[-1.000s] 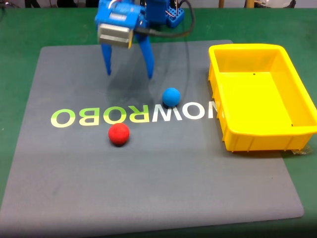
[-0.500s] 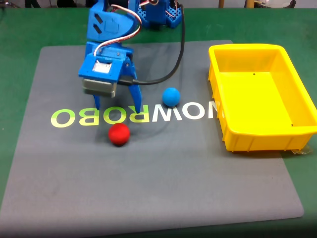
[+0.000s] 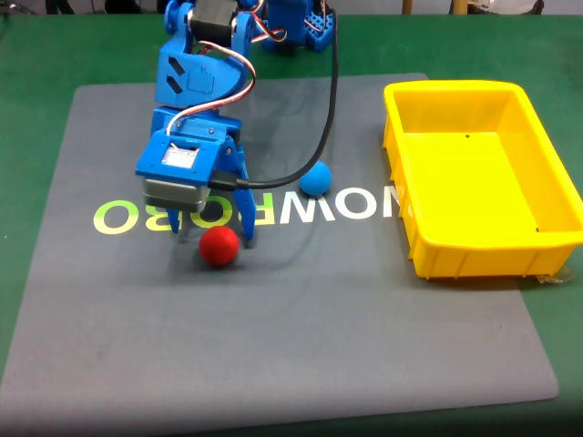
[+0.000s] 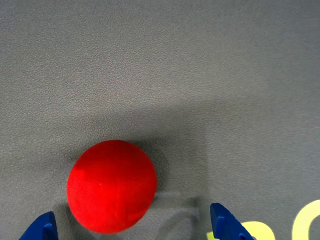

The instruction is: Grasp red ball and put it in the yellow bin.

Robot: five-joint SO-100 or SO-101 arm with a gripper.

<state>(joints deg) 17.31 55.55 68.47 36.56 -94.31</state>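
The red ball [image 3: 219,246] lies on the grey mat, just below the lettering. My blue gripper [image 3: 212,235] has come down over it and stands open, one finger [image 3: 246,228] to the ball's right and the other mostly hidden under the gripper body. In the wrist view the red ball [image 4: 111,186] sits low and left of centre, between the two blue fingertips [image 4: 223,226] of my gripper [image 4: 132,229], which do not touch it. The yellow bin [image 3: 496,250] stands empty at the mat's right side.
A blue ball [image 3: 316,179] rests on the mat between gripper and bin, partly crossed by the arm's black cable [image 3: 314,146]. The grey mat [image 3: 273,346] carries large lettering and lies on a green table [image 3: 27,55]. The arm's base stands at the back.
The arm has lowered and swung forward and left, from the back of the mat down onto the red ball. The open fingers now straddle the ball. Neither ball moved.
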